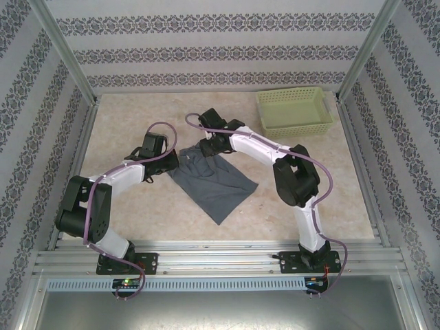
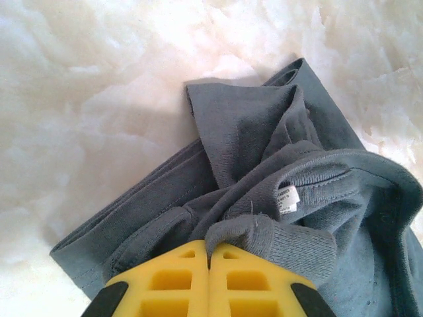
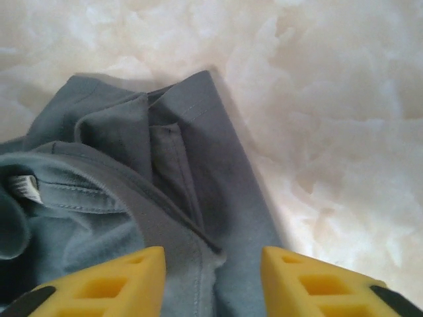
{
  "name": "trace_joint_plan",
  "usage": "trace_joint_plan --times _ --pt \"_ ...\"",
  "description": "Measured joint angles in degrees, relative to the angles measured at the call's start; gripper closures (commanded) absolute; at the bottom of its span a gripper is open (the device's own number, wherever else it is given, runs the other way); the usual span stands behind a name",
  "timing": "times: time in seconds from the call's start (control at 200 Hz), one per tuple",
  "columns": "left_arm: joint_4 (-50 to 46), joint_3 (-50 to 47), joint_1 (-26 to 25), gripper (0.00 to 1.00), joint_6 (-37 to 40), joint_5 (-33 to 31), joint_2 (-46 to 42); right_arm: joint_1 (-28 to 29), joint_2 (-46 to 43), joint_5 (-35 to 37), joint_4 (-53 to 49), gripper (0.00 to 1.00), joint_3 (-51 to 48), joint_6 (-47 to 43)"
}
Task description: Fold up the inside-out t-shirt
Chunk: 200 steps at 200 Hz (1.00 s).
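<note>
t-shirt: slate blue-grey | basket: light green | table: cream, seemingly marbled

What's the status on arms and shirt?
Left tool shut on t-shirt by the collar. Right tool open, straddling its edge. Basket far right, out of the way.

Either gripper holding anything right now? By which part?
Left gripper is shut on the t-shirt, pinching bunched cloth at what looks like the ribbed neckband, near the label. Right gripper is open over the cloth, gripping nothing.
</note>
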Motion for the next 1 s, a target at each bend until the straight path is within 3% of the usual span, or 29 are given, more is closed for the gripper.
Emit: trace_joint_plan --times 0.155,0.335,0.435,0.59,0.734,0.919,0.999 --pt "0.8 -0.1 0.6 1.0 -0.5 0.1 0.0 1.0 -0.1 0.0 0.0 0.56 -0.2 0.8" --pt "3.1 -0.9 1.1 1.0 -0.9 1.0 -1.5 0.8 2.2 0.1 -0.9 0.76 1.5 1.6" --pt "4.7 -1.5 1.1 1.0 -1.0 1.7 -3.0 0.3 4.0 0.2 -1.4 0.75 2.6 1.7" --pt "7.3 -2.6 1.1 1.0 -1.1 2.9 -3.7 -0.5 5.0 0.0 -2.8 0.67 5.0 1.7" --pt "8.2 -3.6 1.1 1.0 -1.2 3.0 -3.8 -0.8 5.1 0.0 -3.0 0.86 5.6 1.5" --pt "9.6 -4.5 1.1 1.0 -1.6 3.0 -4.8 -1.1 5.1 0.1 -3.3 1.0 5.6 1.8" --pt "10.4 -5.1 1.1 1.0 -1.8 3.0 -5.6 -1.4 5.1 0.2 -3.8 1.0 6.0 1.6"
